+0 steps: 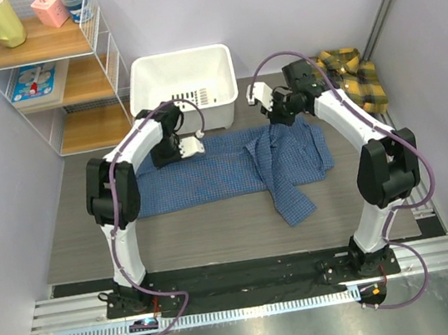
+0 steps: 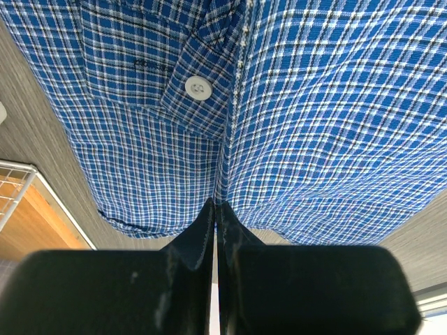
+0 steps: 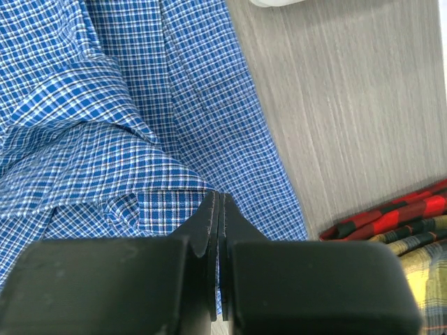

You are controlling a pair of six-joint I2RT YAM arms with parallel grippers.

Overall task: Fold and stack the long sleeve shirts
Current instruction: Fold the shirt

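The blue fine-check shirt (image 1: pixel 225 171) lies spread across the middle of the table, one sleeve trailing toward the near edge. My left gripper (image 1: pixel 190 146) is at its far left edge. In the left wrist view the gripper (image 2: pixel 216 206) is shut, pinching the blue shirt (image 2: pixel 314 125) near a buttoned cuff. My right gripper (image 1: pixel 272 115) is at the shirt's far right part. In the right wrist view it (image 3: pixel 218 199) is shut on a fold of the blue shirt (image 3: pixel 105 125). The yellow-and-dark plaid shirt (image 1: pixel 354 76) lies folded at the far right corner, and a red plaid shirt under it shows in the right wrist view (image 3: pixel 412 223).
A white plastic bin (image 1: pixel 181 77) stands at the back, just beyond both grippers. A wire shelf unit (image 1: pixel 49 67) with a yellow mug and small items stands at the back left. Walls close in the table on the left and right.
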